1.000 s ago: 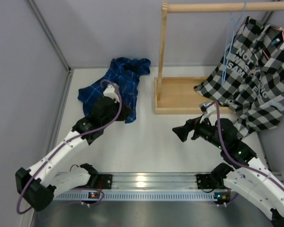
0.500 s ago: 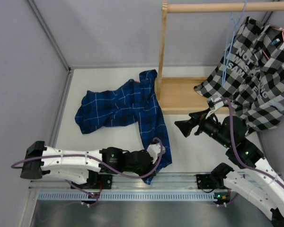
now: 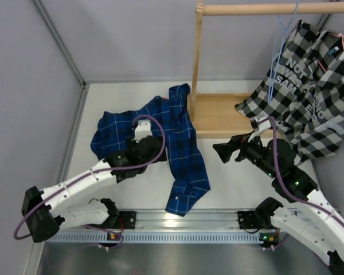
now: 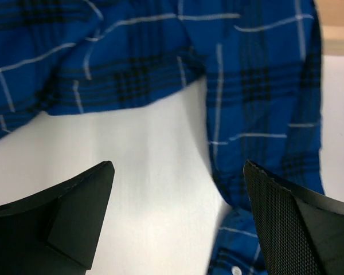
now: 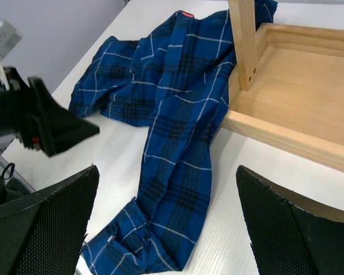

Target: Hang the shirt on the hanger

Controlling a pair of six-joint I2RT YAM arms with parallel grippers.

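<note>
Our left gripper (image 3: 152, 150) stands wide open with nothing between its fingers; in the left wrist view (image 4: 179, 166) the two dark pads frame bare white table (image 4: 149, 189), with the shirt (image 4: 258, 86) lying just beyond and to the right of them. From above we see this gripper poised over the left half of the shirt (image 3: 180, 149), not touching the cloth. Our right gripper (image 3: 222, 153) is also open and empty, held above the table to the right of the shirt and pointing left toward it; in its own view (image 5: 166, 172) the shirt (image 5: 178, 120) lies between its spread fingers. The blue shirt lies loosely spread on the table (image 3: 229, 183), one part reaching left, a long strip running toward the near edge, and its far corner lying against the foot of the wooden rack's post (image 3: 196, 63) and the left edge of the rack's base (image 3: 218, 114). The hanger (image 3: 273, 69) is well apart from the shirt: it hangs by its hook from the rack's rod (image 3: 258, 8) at the far right, its thin pale-blue frame showing in front of a black-and-white checked shirt (image 3: 312, 97) that hangs there too.
</note>
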